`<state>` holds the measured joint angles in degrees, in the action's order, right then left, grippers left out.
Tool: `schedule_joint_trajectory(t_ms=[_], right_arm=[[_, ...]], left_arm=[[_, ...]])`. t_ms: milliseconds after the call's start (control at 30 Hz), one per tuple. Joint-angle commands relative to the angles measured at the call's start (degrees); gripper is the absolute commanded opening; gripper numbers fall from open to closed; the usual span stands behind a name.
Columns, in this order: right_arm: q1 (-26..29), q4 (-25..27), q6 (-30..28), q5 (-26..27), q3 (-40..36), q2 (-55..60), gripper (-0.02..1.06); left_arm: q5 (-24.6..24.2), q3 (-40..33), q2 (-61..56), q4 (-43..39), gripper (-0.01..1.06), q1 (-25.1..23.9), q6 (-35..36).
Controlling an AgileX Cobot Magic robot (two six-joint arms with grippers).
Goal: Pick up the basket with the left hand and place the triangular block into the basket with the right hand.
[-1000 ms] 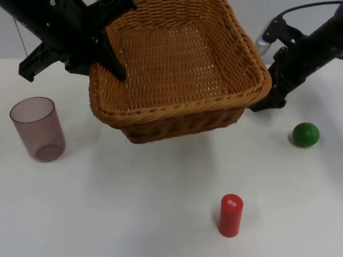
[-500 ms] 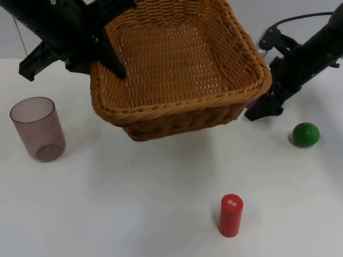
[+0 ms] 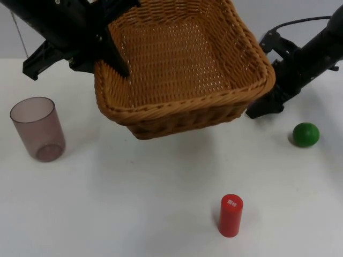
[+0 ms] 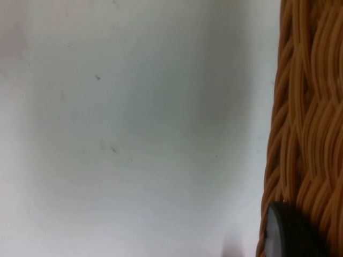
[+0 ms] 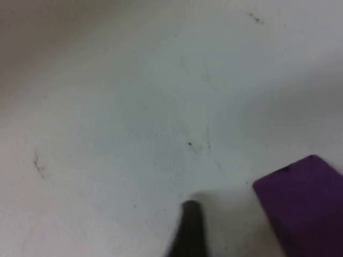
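My left claw (image 3: 115, 61) grips the basket (image 3: 182, 64) by its rim, holding it tilted above the surface (image 3: 134, 203), while my right claw (image 3: 260, 110) (finger spacing unclear) reaches down beside the purple block (image 5: 305, 203).

White tabletop (image 3: 134, 203), matte, evenly lit, soft shadows. Grey partition wall (image 3: 278, 10) at far edge. Faint dark specks on tabletop surface in both wrist views (image 4: 107, 134) (image 5: 107, 107).

The empty brown wicker basket (image 3: 182, 64) hangs tilted above the table; a purple block (image 5: 305, 203) lies on the table.
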<state>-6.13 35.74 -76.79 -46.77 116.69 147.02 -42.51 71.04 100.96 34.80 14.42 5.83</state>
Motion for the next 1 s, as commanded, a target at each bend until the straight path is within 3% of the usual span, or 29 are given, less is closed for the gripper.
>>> schedule_joint_trajectory(t_ms=[0, 167, 267, 567, 667, 833, 967], right_arm=[[-0.4, -1.4, 1.0, -0.2, 0.2, 0.7, 0.55], [-0.4, -4.4, 5.9, 0.8, 0.2, 0.7, 0.13], [-0.4, -4.4, 8.1, 0.8, 0.2, 0.4, 0.05], [-0.4, -7.3, 21.0, -6.3, 0.2, -4.5, 0.05], [-0.4, -14.5, 31.9, -10.4, 0.2, -8.1, 0.05], [-0.3, -15.1, 35.0, -18.4, 0.1, -13.3, 0.03], [-0.3, -15.0, 37.5, -21.5, 0.0, -17.9, 0.0]], left_arm=[[0.9, 0.2, -1.1, 1.2, 0.0, 0.4, 0.4], [1.0, 0.2, -1.1, 1.2, 0.0, 0.4, 0.4], [1.0, 0.2, -1.1, 1.2, 0.0, 0.4, 0.4], [0.5, 0.2, -1.1, -2.3, 0.0, 3.1, 3.6], [1.2, 0.2, -1.1, -6.5, 0.0, 6.2, 6.8], [0.3, 0.2, -1.1, -5.5, 0.0, 6.8, 5.8], [-1.0, 0.2, -1.1, -5.1, 0.0, 6.8, 4.3]])
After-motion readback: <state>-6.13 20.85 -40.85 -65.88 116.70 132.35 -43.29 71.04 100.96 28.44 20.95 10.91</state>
